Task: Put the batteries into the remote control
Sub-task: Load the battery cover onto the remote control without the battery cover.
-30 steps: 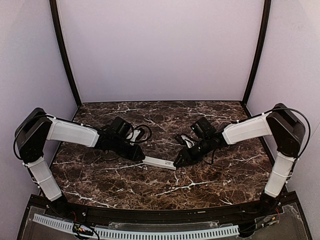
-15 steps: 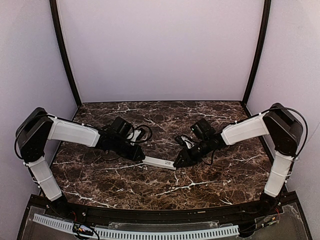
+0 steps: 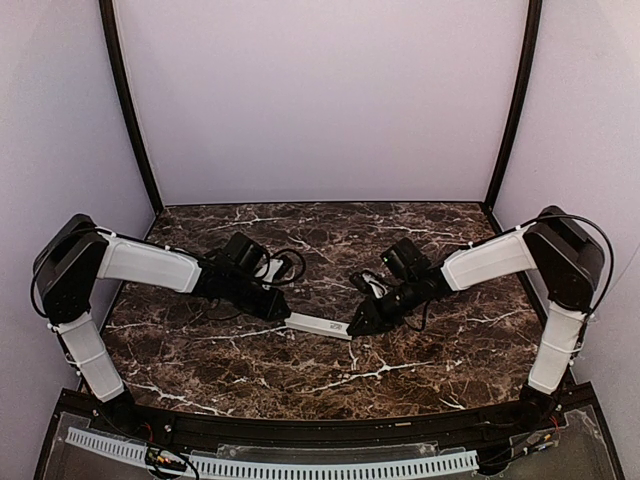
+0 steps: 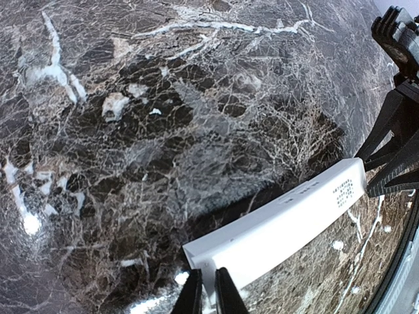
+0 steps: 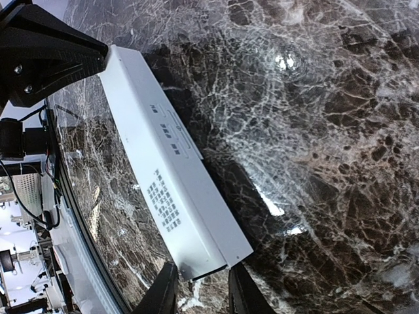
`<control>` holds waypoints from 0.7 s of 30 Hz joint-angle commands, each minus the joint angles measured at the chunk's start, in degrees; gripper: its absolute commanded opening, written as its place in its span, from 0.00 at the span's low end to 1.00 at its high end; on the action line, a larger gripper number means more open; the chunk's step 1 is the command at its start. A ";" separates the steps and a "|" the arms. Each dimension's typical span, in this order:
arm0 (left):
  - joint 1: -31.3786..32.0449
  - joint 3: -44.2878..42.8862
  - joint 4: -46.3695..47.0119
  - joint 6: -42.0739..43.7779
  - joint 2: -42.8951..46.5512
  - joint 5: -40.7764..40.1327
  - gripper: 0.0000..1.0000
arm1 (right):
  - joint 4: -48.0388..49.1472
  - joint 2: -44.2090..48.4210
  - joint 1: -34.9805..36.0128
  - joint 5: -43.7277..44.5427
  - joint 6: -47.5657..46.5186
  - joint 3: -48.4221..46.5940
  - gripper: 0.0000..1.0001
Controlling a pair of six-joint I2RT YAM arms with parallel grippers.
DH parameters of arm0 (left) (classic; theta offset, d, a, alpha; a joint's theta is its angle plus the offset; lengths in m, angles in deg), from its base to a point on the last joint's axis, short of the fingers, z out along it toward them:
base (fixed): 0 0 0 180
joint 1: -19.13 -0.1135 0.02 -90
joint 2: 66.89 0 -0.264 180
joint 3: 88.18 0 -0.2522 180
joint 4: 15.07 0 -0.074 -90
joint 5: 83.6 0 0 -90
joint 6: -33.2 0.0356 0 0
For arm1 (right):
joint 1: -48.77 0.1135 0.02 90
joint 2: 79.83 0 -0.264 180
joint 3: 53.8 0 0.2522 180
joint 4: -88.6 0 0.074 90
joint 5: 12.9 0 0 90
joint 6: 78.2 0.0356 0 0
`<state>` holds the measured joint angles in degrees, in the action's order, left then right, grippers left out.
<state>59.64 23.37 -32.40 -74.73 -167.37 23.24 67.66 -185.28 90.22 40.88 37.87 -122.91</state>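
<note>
The remote control (image 3: 318, 325) is a long white bar lying on the dark marble table between my two grippers. My left gripper (image 3: 283, 313) is at its left end. In the left wrist view the left gripper (image 4: 209, 291) is pinched nearly shut on a thin edge at the corner of the remote control (image 4: 281, 226). My right gripper (image 3: 352, 327) is at the other end. In the right wrist view the right gripper (image 5: 201, 288) has its fingers either side of the end of the remote control (image 5: 167, 170), its printed back facing up. The batteries are out of view.
The marble table (image 3: 400, 380) is bounded by lilac walls at the back and sides, with black posts (image 3: 128, 110) at the rear corners. Black cables (image 3: 285, 265) loop beside the left wrist. A black rail runs along the near edge.
Both pairs of jaws have narrowed around the remote's ends. The right gripper has crept slightly left toward the remote. The remote itself has stayed put.
</note>
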 commanded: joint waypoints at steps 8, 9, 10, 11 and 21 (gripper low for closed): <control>1.13 -1.10 -3.03 1.40 -1.61 1.26 0.06 | 2.26 -1.73 -0.45 0.02 0.17 0.69 0.24; 1.25 -1.11 -3.13 1.47 -1.62 1.33 0.07 | 2.26 -1.69 -0.41 0.02 0.13 0.75 0.24; 1.29 -1.13 -3.16 1.54 -1.75 1.43 0.06 | 2.29 -1.76 -0.41 0.02 0.06 0.69 0.24; 1.38 -1.12 -3.14 1.56 -1.87 1.72 0.06 | 2.27 -1.80 -0.41 0.02 0.04 0.72 0.23; 2.25 -1.63 -3.73 1.99 -2.64 3.62 0.05 | 2.57 -2.14 -0.49 -0.58 0.03 0.59 0.19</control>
<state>59.86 22.05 -33.41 -73.73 -168.20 23.26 67.75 -185.72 89.94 39.61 38.04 -122.70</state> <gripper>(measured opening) 0.055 0.191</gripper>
